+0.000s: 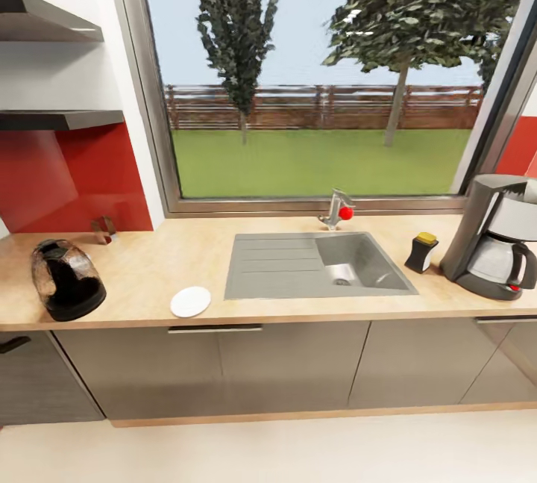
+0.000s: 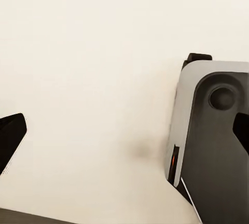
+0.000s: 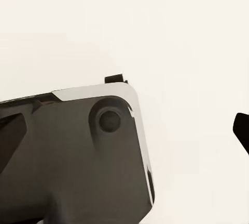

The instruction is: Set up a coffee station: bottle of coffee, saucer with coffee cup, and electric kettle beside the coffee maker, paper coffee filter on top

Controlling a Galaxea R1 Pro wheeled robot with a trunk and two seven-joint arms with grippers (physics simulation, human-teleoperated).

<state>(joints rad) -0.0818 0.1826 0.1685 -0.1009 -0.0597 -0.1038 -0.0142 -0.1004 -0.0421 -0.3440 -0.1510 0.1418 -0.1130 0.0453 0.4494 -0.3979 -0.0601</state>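
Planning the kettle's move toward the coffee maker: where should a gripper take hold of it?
Judging by the head view, the electric kettle stands upright near the counter's front edge. Its handle isn't clearly visible, so grip the narrower dark top from above.

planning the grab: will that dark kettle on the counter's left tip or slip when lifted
The kettle looks rounded and glossy, so a side pinch may slip. Its wide base probably resists tipping when nudged. It looks see-through, possibly glass, so perhaps fragile.

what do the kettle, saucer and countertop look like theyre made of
Electric kettle: dark, see-through body with bright glints, likely glass or clear plastic, glossy. Saucer: plain white, smooth, possibly ceramic. Countertop: pale tan with faint grain, wood or wood-look laminate, matte.
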